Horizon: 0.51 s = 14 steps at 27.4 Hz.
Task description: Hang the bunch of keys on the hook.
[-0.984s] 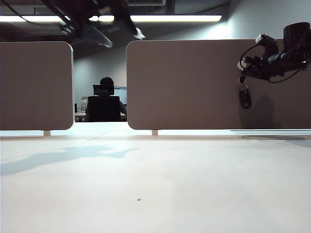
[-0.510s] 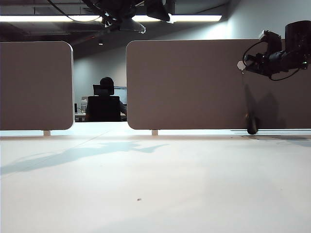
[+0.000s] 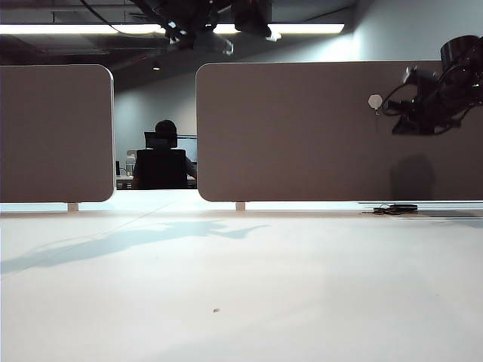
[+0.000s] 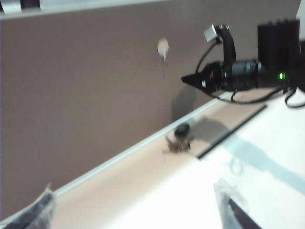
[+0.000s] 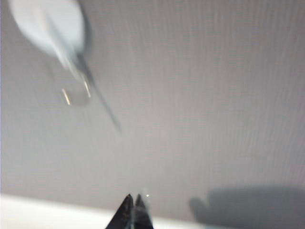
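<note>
Exterior view: keys are lying flat on the white table at the right, just in front of the foot of the brown panel, well below the hook. Hook sits bare on the panel, upper right of the frame, nothing hanging on it. Right gripper is up in the air at the right edge, just beside the hook and a bit lower, not touching it; fingers pinched together, empty. Right wrist view is blurred but agrees: the two fingertips meet at the bottom centre with nothing between them, the hook a pale blob with a thin wire under it at upper left, panel filling the rest. Left gripper is high at the top centre of the exterior frame, dark against the ceiling lights, too dim to place exactly. Left wrist view shows its fingers spread wide at the bottom corners, holding nothing, with the keys mid-frame on the table at the panel's base, the hook above them, and the right gripper hanging at upper right.
</note>
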Each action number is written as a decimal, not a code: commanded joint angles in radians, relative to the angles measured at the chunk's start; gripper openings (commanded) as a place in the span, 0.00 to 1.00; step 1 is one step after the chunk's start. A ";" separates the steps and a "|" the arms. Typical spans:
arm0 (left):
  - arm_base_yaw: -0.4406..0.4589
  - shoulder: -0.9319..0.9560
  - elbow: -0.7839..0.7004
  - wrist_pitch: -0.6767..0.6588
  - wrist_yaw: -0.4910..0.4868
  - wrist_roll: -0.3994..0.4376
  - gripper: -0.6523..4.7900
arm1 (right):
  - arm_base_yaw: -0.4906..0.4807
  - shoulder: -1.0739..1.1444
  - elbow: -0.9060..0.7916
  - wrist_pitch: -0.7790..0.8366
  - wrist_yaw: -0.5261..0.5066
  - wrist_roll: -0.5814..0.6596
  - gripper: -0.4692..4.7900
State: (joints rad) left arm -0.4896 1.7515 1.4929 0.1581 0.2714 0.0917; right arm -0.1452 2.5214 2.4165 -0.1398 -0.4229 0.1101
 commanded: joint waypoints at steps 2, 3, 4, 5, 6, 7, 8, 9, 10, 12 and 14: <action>-0.001 -0.002 0.004 -0.051 0.006 -0.048 1.00 | 0.013 0.002 0.000 -0.187 0.034 -0.010 0.16; -0.002 -0.002 0.004 -0.060 0.006 -0.048 1.00 | 0.017 0.005 0.000 -0.210 0.050 -0.010 0.24; -0.003 -0.002 0.004 -0.069 0.006 -0.048 1.00 | 0.018 0.006 -0.001 -0.233 0.064 -0.010 0.34; -0.005 -0.002 0.004 -0.076 0.006 -0.048 1.00 | 0.027 0.011 -0.001 -0.250 0.084 -0.009 0.45; -0.007 -0.002 0.004 -0.082 0.006 -0.048 1.00 | 0.031 0.013 -0.002 -0.262 0.088 -0.010 0.53; -0.008 -0.002 0.004 -0.089 0.006 -0.047 1.00 | 0.032 0.018 -0.002 -0.269 0.082 -0.017 0.59; -0.008 -0.002 0.004 -0.095 0.006 -0.047 1.00 | 0.039 0.021 -0.002 -0.276 0.074 -0.043 0.59; -0.008 -0.003 0.004 -0.116 0.006 -0.047 1.00 | 0.045 0.023 -0.005 -0.299 0.050 -0.129 0.59; -0.008 -0.003 0.004 -0.127 0.006 -0.047 1.00 | 0.055 0.023 -0.013 -0.301 0.049 -0.174 0.59; -0.007 -0.003 0.004 -0.148 0.002 -0.046 1.00 | 0.069 0.023 -0.032 -0.315 0.027 -0.330 0.59; -0.007 -0.003 0.004 -0.150 0.002 -0.038 1.00 | 0.081 0.023 -0.050 -0.322 0.043 -0.438 0.56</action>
State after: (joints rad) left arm -0.4953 1.7515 1.4929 0.0032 0.2722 0.0483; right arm -0.0761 2.5507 2.3787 -0.4568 -0.3862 -0.1905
